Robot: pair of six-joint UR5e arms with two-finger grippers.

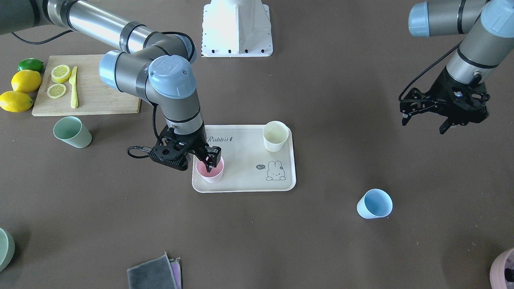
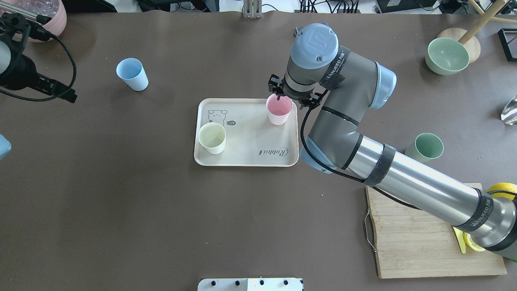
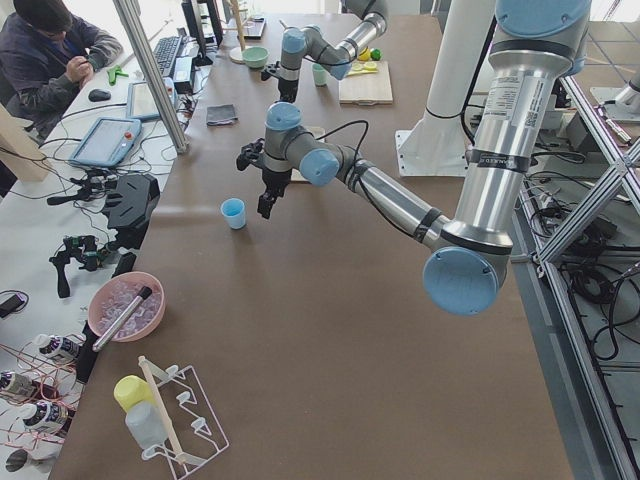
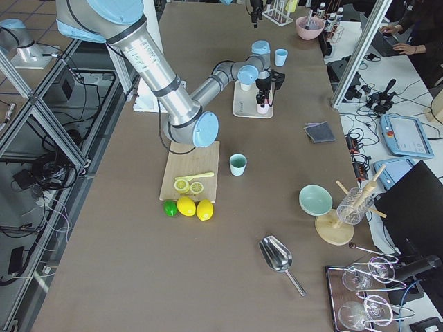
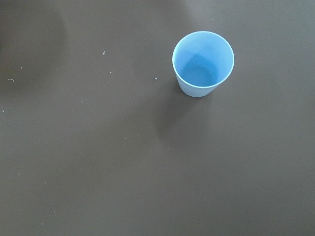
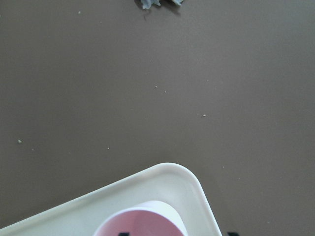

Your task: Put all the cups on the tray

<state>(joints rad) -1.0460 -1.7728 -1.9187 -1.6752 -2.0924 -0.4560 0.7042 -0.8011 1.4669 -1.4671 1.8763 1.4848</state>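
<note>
The beige "Rabbit" tray (image 1: 245,160) lies mid-table. On it stand a cream cup (image 1: 275,136) and a pink cup (image 1: 211,173). My right gripper (image 1: 209,159) is at the pink cup's rim, one finger inside and one outside. In the right wrist view the two tips stand well apart on either side of the cup wall (image 6: 142,223), so it looks open. A blue cup (image 1: 374,204) stands on the bare table, and shows under my left gripper in the left wrist view (image 5: 203,64). My left gripper (image 1: 425,123) hovers open and empty. A green cup (image 1: 72,131) stands near the cutting board.
A wooden cutting board (image 1: 100,92) holds lemon slices and a yellow knife, with lemons (image 1: 26,81) and a lime beside it. Folded cloths (image 1: 154,273) lie at the operators' edge. A green bowl (image 2: 445,55) and a pink bowl (image 2: 50,16) stand at the far corners.
</note>
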